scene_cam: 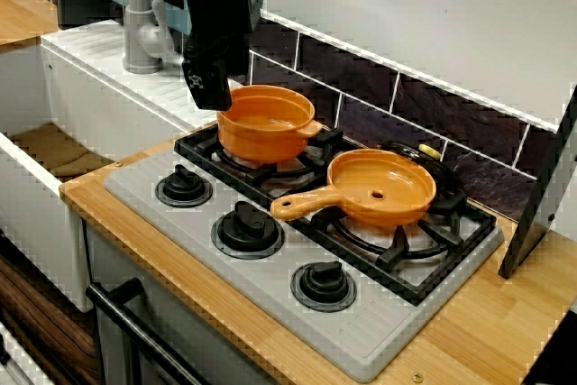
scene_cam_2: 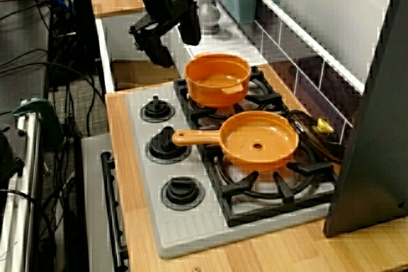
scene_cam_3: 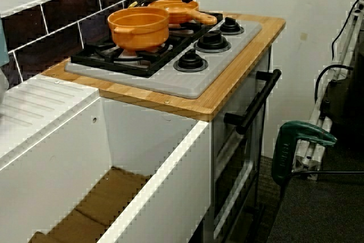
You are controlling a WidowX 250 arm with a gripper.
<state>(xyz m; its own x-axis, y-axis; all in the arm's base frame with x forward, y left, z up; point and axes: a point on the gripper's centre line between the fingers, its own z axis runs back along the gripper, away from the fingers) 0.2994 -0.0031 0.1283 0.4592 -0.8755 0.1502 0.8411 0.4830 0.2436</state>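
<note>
Hovering at the left rim of the pot [scene_cam: 266,123], the gripper [scene_cam: 209,92] is grasping nothing; cannot tell jaw opening. Pot and pan [scene_cam: 379,188] are sitting untouched on the stove [scene_cam: 270,286].

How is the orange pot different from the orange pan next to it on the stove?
The deep, glossy orange pot has tall walls; the shallow orange frying pan is low and wide. The pan has a long straight handle; the pot has only a short stub. The pot sits beside the black end effector; the pan sits farther from it. Both are round, upright and empty on the black stove grate.
</note>
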